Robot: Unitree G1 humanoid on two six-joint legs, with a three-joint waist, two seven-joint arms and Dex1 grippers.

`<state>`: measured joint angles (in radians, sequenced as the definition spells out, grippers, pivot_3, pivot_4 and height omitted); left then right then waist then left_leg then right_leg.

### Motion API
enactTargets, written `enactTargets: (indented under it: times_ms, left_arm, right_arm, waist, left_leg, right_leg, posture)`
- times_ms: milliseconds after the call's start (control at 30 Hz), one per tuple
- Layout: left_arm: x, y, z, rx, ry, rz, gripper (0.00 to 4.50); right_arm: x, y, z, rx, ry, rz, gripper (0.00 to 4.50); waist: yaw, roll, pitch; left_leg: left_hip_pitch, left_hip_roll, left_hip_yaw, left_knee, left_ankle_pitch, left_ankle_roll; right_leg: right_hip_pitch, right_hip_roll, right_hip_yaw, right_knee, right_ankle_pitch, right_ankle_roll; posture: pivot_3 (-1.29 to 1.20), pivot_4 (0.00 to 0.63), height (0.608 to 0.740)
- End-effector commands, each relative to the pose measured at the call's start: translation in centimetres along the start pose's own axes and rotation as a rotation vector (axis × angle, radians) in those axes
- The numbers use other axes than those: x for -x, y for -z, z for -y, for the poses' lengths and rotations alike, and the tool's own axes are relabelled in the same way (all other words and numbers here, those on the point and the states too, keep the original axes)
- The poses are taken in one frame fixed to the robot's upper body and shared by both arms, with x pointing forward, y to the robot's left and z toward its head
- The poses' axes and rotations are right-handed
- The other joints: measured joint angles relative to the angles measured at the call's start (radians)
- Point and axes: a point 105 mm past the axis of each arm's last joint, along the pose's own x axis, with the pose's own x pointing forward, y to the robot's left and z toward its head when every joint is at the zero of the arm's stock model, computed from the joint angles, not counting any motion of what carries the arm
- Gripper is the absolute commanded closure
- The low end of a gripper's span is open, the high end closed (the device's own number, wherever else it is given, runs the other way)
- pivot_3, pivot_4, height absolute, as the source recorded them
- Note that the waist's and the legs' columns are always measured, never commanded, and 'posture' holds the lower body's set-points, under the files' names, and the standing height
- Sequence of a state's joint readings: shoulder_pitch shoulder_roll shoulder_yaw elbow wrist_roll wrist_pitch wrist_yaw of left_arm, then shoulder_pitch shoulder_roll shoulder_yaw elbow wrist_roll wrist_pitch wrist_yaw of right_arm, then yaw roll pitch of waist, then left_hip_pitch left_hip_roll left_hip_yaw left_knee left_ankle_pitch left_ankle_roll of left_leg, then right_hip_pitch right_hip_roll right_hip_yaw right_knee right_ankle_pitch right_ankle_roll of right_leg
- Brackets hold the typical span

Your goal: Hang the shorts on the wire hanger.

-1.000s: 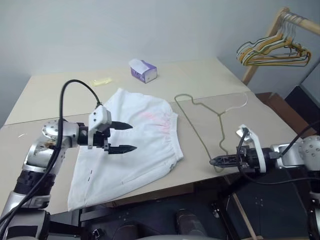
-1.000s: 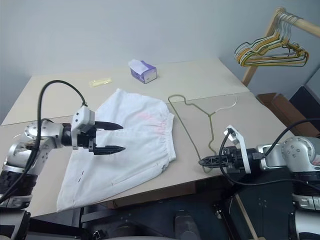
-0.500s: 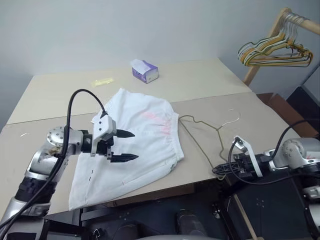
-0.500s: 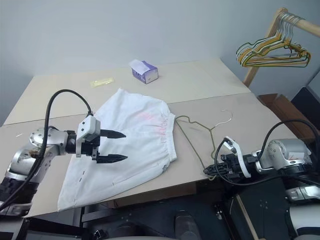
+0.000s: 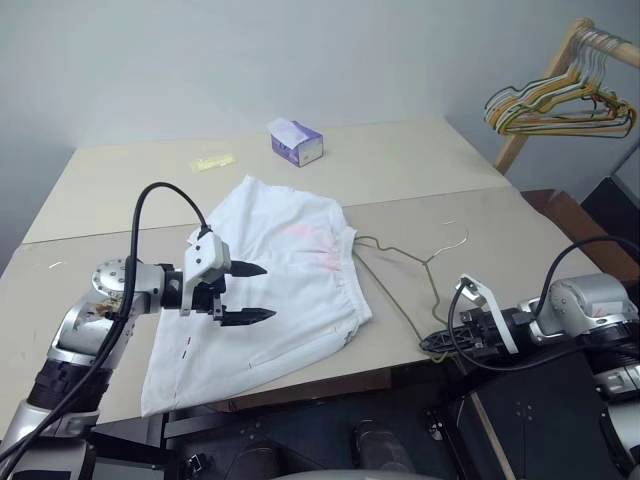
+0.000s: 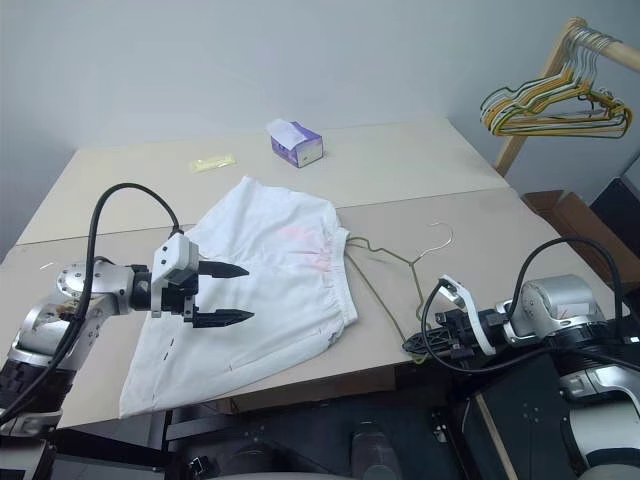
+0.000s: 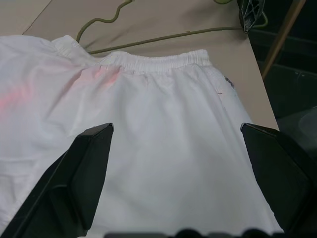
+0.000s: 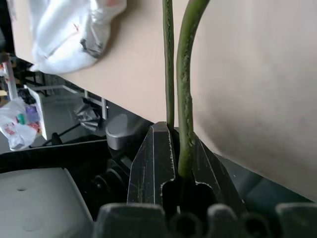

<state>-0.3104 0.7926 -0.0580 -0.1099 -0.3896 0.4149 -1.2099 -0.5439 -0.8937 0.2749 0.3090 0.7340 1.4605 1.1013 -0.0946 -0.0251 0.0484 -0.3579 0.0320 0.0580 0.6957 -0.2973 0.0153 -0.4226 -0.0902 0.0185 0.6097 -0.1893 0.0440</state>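
Right wrist view shows the right gripper (image 8: pixel 173 171) jaws clamped on the wire hanger (image 5: pixel 405 262) at the worktop's (image 5: pixel 120 190) near edge, left gripper (image 5: pixel 252 293) jaws wide above the shorts (image 5: pixel 290 270), next likely gripping their waistband.

The right claw (image 6: pixel 415 347) lowered the wire hanger (image 5: pixel 404 262) flatter onto the table (image 5: pixel 500 225).

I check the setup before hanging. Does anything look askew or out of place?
Yes. The wire hanger lies slanted, one end past the table front edge, clamped in the right end effector. The shorts lie rumpled, a corner overhanging.
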Motion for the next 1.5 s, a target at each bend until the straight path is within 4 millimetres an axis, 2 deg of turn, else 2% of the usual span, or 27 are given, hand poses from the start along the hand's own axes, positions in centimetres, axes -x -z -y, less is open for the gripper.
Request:
enactTargets:
  times_ms: [33, 200, 433, 700, 1000, 1267, 1500]
  left_arm:
    - [0.2, -0.8, 0.0, -0.055, -0.016, 0.008, 0.04]
    - [0.1, -0.5, -0.2, -0.067, -0.031, -0.012, 0.04]
    - [0.1, -0.5, -0.3, -0.069, -0.055, -0.008, 0.04]
    - [-0.4, -0.6, 0.2, -0.078, -0.050, -0.006, 0.04]
    - [-0.9, -0.5, 0.4, -0.079, -0.052, -0.009, 0.04]
    - [-0.9, -0.5, 0.4, -0.078, -0.058, -0.010, 0.04]
    - [-1.0, -0.3, 0.8, -0.066, -0.049, -0.004, 0.04]
  right_arm:
    - [0.6, -1.0, -0.8, 0.070, -0.016, 0.010, 4.50]
    - [0.5, -1.4, -0.9, 0.097, -0.025, -0.012, 4.50]
    - [0.9, -2.6, -2.8, 0.174, -0.125, -0.031, 4.50]
    - [-0.7, -4.6, -1.0, 0.181, -0.026, -0.064, 4.50]
    - [-1.6, -6.6, -1.3, 0.233, -0.033, -0.069, 4.50]
    - [-1.5, -9.4, -1.2, 0.249, -0.005, 0.094, 4.50]
    - [-1.9, -10.6, -1.7, 0.507, 0.025, 0.213, 4.50]
  waist:
    - [0.000, 0.000, 0.000]
    - [0.000, 0.000, 0.000]
    - [0.006, 0.000, 0.000]
    - [0.025, 0.000, 0.000]
    - [0.037, 0.000, 0.000]
    - [0.038, 0.001, 0.000]
    - [0.038, 0.001, 0.000]
  left_leg:
    - [0.000, 0.000, 0.000, 0.000, 0.000, 0.000]
    - [0.001, 0.000, 0.000, 0.000, 0.000, 0.000]
    - [0.001, 0.000, 0.000, 0.000, 0.000, 0.000]
    - [0.001, 0.000, 0.000, 0.000, 0.000, 0.000]
    - [0.000, 0.000, 0.000, 0.001, 0.000, 0.000]
    - [0.000, 0.000, 0.000, 0.000, 0.000, -0.001]
    - [0.000, 0.000, 0.000, 0.000, 0.000, -0.001]
  right_leg:
    - [0.000, 0.000, 0.000, 0.000, 0.000, 0.000]
    - [0.000, 0.000, 0.000, 0.000, 0.000, 0.000]
    - [0.000, 0.000, 0.000, 0.000, 0.000, 0.000]
    - [0.000, 0.000, 0.000, 0.001, 0.000, -0.001]
    - [0.000, 0.000, -0.001, 0.001, 0.001, -0.001]
    - [0.000, 0.000, -0.001, 0.001, 0.001, -0.001]
    - [0.000, 0.000, -0.001, 0.001, 0.001, -0.001]
  posture:
    - [-0.05, 0.000, 0.740]
    - [-0.04, 0.000, 0.740]
    - [-0.02, 0.000, 0.740]
    - [0.01, 0.000, 0.740]
    - [0.02, 0.000, 0.740]
    - [0.02, 0.000, 0.740]
    - [0.00, 0.000, 0.740]
